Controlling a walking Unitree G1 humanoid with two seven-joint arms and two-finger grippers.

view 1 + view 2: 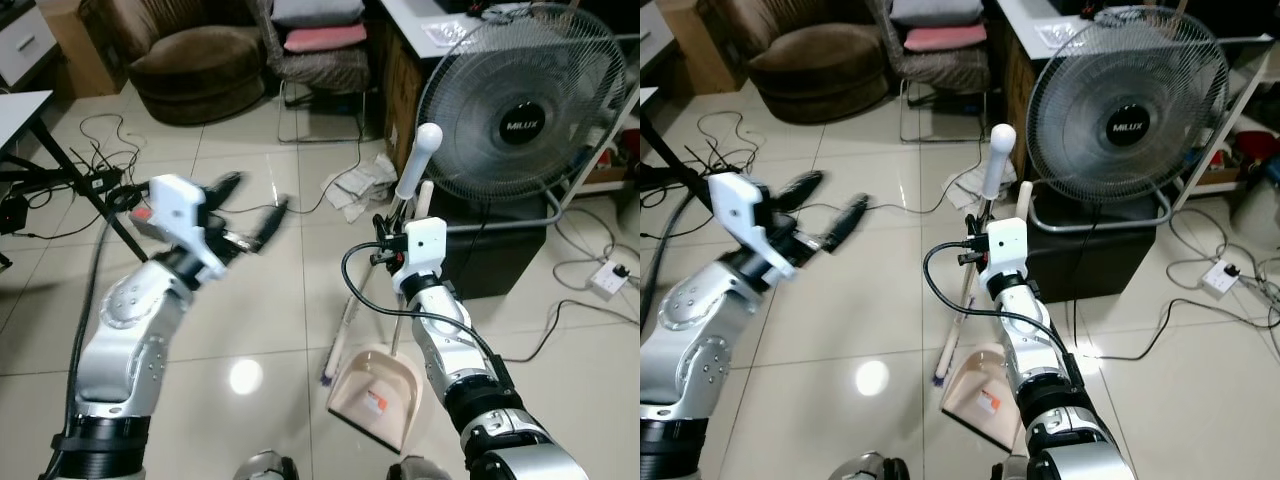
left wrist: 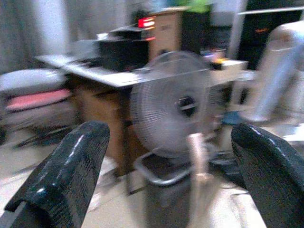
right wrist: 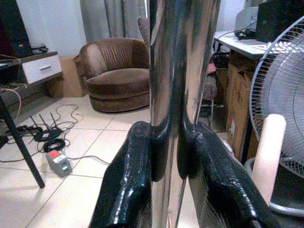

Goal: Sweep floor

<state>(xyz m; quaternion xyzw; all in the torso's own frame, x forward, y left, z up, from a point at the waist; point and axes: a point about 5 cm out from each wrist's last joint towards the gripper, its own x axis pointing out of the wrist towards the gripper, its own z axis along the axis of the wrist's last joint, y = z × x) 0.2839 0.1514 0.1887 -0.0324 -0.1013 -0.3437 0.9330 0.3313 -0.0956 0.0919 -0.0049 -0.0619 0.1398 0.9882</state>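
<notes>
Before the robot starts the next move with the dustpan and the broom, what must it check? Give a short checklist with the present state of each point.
1. Right gripper grips the shiny dustpan handle: ok, fingers closed on both sides of it.
2. Dustpan rests on the tiled floor: ok.
3. Left gripper ready to take the broom: ok, open and holding nothing, though blurred.
4. Broom within reach: ok, it lies beside the dustpan.
5. Obstacles: not ok, the fan and a floor cable are close to the right arm.
6. Rubbish to sweep: cannot tell; crumpled paper lies near the fan.
</notes>
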